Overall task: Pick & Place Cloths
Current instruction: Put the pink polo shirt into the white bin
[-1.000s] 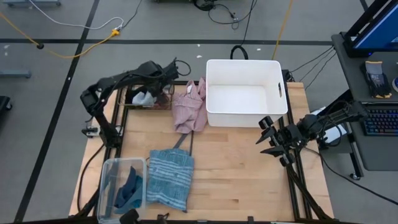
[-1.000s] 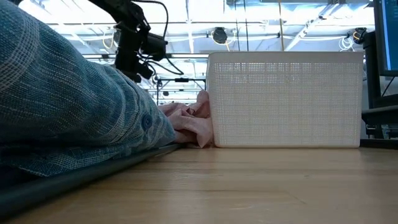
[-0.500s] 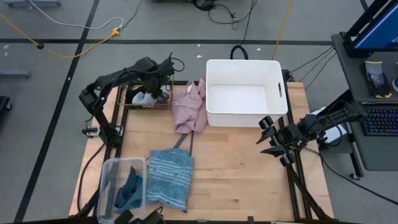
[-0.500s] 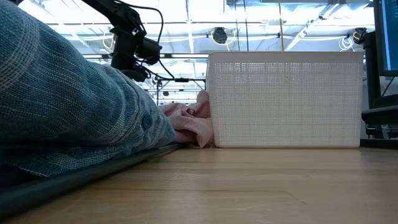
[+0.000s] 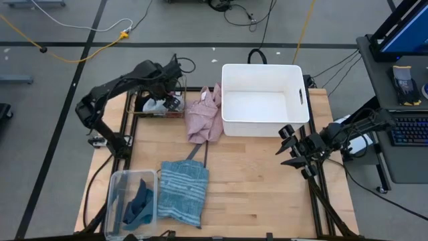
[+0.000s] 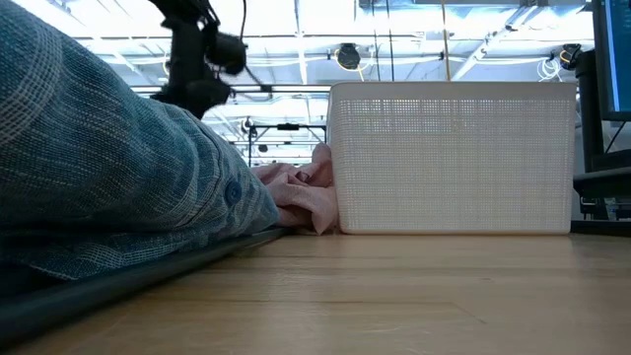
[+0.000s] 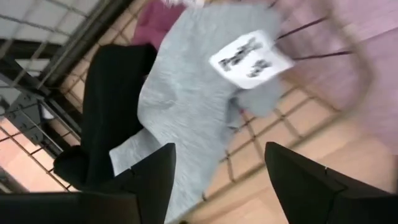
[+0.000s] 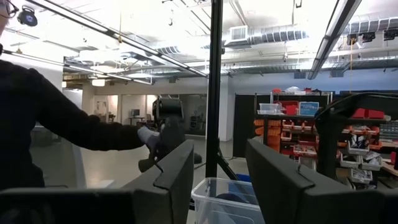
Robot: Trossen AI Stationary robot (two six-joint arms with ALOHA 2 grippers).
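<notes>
My left gripper (image 7: 217,155) hangs open, pointing down over a wire basket (image 5: 142,112) at the table's far left. In the basket lie a grey cloth (image 7: 193,93) with a white label, a black cloth (image 7: 115,106) and a maroon one (image 7: 155,25). A pink cloth (image 5: 202,119) lies on the table with its far part against the white bin's (image 5: 264,67) left wall. A blue-striped cloth (image 5: 182,193) lies flat near the front edge. My right gripper (image 5: 287,147) waits open at the table's right edge, raised and pointing into the room.
A clear plastic box (image 5: 115,194) holding a teal-blue cloth (image 5: 139,204) stands at the front left, beside the striped cloth. Thin grey and dark straps lie between the pink and striped cloths. Bare wood lies between the bin and the front edge. A person's dark sleeve (image 8: 56,118) shows beyond the table.
My left gripper has opened and risen above the wire basket, shifting slightly toward the table's left edge and rolling a little. The grey cloth stays lying in the basket.
</notes>
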